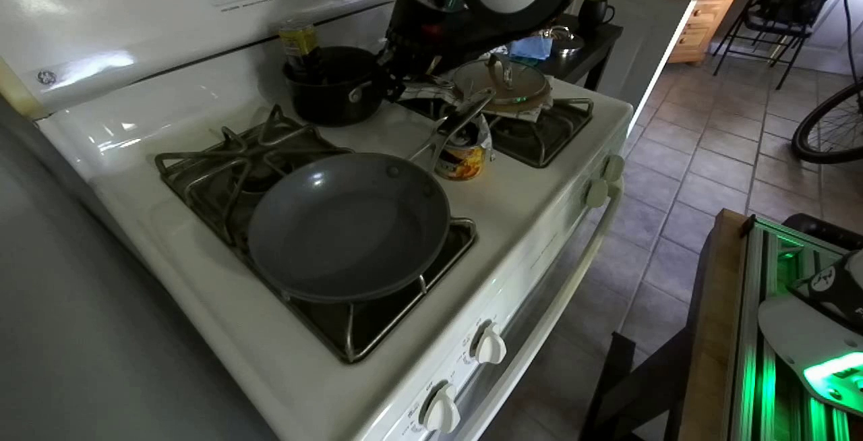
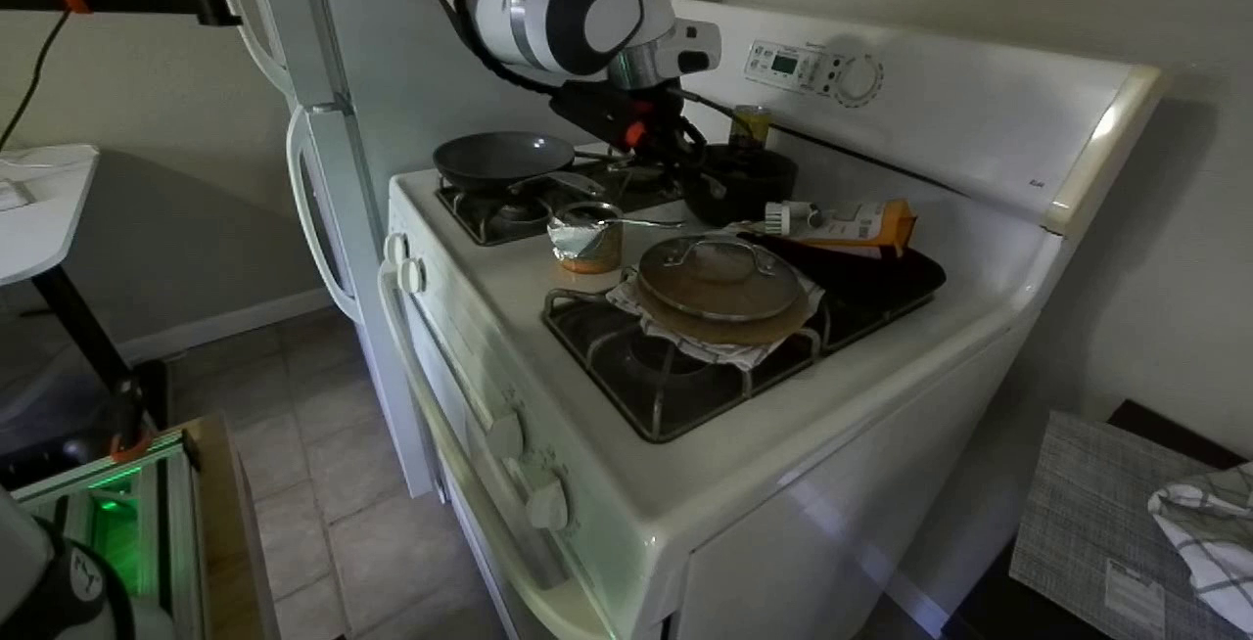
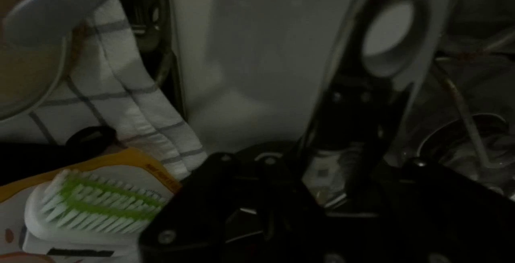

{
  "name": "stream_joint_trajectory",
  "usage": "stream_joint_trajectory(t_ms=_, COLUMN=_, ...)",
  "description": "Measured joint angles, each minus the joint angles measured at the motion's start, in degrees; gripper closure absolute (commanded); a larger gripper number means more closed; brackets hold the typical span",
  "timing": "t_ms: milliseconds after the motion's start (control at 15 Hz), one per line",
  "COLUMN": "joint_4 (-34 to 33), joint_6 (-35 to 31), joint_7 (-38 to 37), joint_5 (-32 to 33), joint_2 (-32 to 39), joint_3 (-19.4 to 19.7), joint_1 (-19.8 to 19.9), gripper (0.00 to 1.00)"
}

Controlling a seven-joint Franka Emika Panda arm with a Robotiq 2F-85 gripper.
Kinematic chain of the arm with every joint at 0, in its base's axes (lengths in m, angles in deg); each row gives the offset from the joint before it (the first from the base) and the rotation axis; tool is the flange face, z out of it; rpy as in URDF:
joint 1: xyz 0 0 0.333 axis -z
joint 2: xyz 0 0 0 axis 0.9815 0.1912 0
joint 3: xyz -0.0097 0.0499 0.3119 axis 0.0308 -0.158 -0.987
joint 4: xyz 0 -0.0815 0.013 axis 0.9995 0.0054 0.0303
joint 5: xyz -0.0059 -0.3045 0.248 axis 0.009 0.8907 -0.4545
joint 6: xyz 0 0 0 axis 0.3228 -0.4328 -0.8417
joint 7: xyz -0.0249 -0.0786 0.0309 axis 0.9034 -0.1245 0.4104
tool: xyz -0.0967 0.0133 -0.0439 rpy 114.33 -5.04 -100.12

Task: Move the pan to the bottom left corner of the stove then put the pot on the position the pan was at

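Okay, left to right in an exterior view: your pan (image 1: 347,232) sits on the front part of the left grate (image 1: 408,299) of the stove (image 1: 512,188), its handle (image 1: 465,116) pointing between 1 and 2 o'clock. Yellow-labelled jar (image 1: 299,40) next, inside or behind the pot (image 1: 323,105), can't tell which; the pot is at the pan's 12 o'clock, toward the back. Your gripper (image 1: 393,77) is at the pot's 3 o'clock. In the wrist view a black-and-steel handle (image 3: 358,106) with a hole runs up from the gripper toward 1 o'clock; too dark to tell whether you're pinching it or spread around it. Then a foil-edged can (image 1: 460,161) at the pan's 2 o'clock. Lidded tan-grey pan (image 1: 512,105) at the can's 1 o'clock, on a checked cloth (image 3: 141,102) over the right grate (image 1: 568,140). Last, in an exterior view, orange-and-white packet (image 2: 866,227) at its 2 o'clock.
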Motion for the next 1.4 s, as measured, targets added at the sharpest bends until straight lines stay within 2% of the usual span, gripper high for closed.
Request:
stream_joint_trajectory(t_ms=400, joint_4=6.5, joint_6=-9.5, joint_7=11.6, joint_5=0.1, joint_2=-2.9, joint_3=-0.4, joint_1=2.7, gripper=0.98)
stream_joint_trajectory(t_ms=533, joint_4=8.0, joint_6=-12.5, joint_7=16.3, joint_5=-2.1, joint_2=-3.2, joint_3=-1.5, joint_1=4.1, gripper=0.98)
stream_joint_trajectory(t_ms=667, joint_4=8.9, joint_6=-14.7, joint_7=22.0, joint_5=-6.7, joint_2=-3.3, joint_3=-3.7, joint_1=6.1, gripper=0.98)
stream_joint_trajectory(t_ms=1067, joint_4=9.1, joint_6=-16.4, joint_7=41.6, joint_5=-24.1, joint_2=-4.0, joint_3=-13.8, joint_1=14.0, gripper=0.98)
stream_joint_trajectory(t_ms=1400, joint_4=9.1, joint_6=-16.3, joint_7=56.0, joint_5=-35.3, joint_2=-4.2, joint_3=-19.1, joint_1=19.3, gripper=0.98)
